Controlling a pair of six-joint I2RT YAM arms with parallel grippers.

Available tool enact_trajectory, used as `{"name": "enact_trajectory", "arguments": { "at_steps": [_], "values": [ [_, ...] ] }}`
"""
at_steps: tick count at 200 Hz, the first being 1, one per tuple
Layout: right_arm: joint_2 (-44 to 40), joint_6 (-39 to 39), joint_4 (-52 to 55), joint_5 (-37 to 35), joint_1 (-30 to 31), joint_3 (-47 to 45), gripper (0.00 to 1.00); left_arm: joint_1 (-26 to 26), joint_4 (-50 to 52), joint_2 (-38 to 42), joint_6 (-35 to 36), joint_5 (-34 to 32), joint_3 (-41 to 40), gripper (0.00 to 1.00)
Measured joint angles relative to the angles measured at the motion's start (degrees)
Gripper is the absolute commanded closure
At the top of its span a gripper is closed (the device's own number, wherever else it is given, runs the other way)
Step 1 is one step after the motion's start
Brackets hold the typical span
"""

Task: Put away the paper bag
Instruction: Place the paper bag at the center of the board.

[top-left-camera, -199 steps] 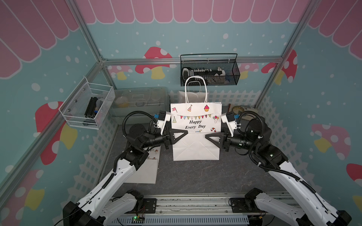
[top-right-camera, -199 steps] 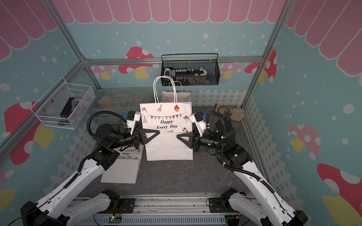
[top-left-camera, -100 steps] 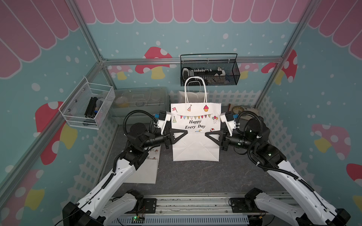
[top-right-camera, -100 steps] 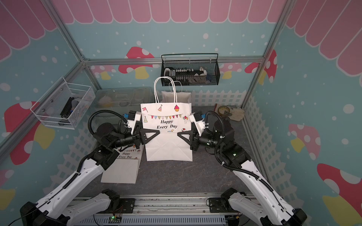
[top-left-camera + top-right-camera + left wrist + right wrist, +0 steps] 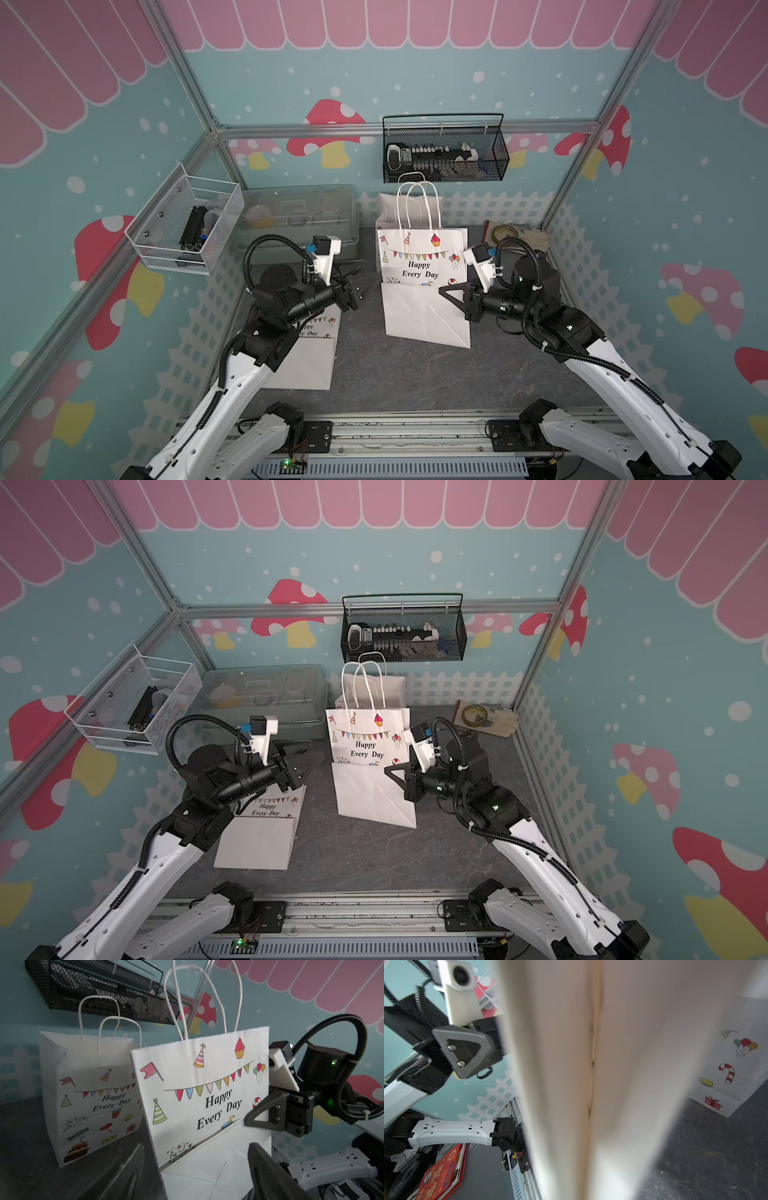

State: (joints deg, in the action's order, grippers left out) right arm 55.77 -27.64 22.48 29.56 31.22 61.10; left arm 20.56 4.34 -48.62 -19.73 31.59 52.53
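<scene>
Two arms flank your paper bag [image 5: 422,266], which hangs upright above the middle of the counter [image 5: 395,365], printed "Happy Every Day". Your right gripper [image 5: 444,293] has its jaws pinched shut on the bag's side edge — your left gripper [image 5: 362,287] sits near the opposite edge, jaws spread wide, holding nothing.

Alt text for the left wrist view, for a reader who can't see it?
A flattened white paper bag printed "Happy Every Day" hangs upright, the right pincer shut on its side edge. Behind it a second bag stands open below a black wire basket.
</scene>
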Motion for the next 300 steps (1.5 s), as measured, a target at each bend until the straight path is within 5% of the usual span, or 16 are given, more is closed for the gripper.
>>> {"name": "enact_trajectory", "arguments": {
  "at_steps": [48, 103, 300],
  "values": [
    [2.8, -1.25, 4.68, -3.04, 4.2, -0.02, 1.0, -2.19, 3.3, 8.92, 3.41, -13.4, -1.09, 0.21],
    [8.04, -4.11, 4.26, -8.24, 12.85, -0.07, 1.0, -4.13, 6.99, 8.96, 4.79, -20.94, -2.6, 0.2],
    [26.51, -24.57, -31.89, -7.26, 16.5, -17.0, 1.0, -13.09, 6.19, 9.18, 1.88, -22.77, -8.0, 0.2]
  ]
}}
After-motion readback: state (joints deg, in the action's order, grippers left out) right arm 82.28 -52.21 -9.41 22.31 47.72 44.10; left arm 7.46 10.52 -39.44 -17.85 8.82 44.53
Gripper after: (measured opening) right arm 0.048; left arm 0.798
